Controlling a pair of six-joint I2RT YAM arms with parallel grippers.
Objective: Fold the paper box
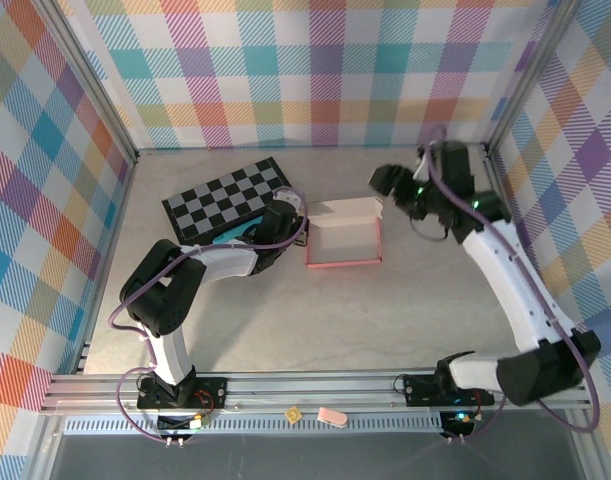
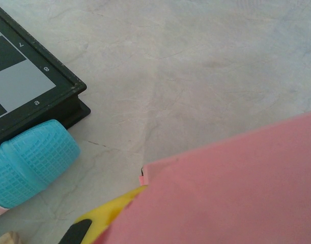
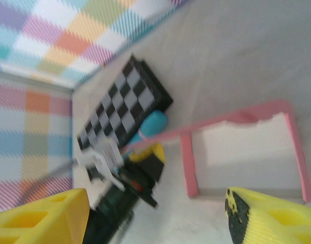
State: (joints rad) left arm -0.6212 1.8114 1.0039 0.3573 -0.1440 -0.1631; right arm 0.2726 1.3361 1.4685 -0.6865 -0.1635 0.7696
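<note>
Two arms flank the paper box (image 1: pixel 343 243), its long axis running left to right: left gripper (image 1: pixel 288 218) clamped on its left flap, right gripper (image 1: pixel 395 185) open near its far-right corner

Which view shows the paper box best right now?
Top external: the whole paper box shows sharply. Right wrist shows the paper box whole but blurred; left wrist catches one pink panel close up.

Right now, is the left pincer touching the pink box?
Touching. In the left wrist view the paper box lies directly over a yellow finger of the left pincer.
</note>
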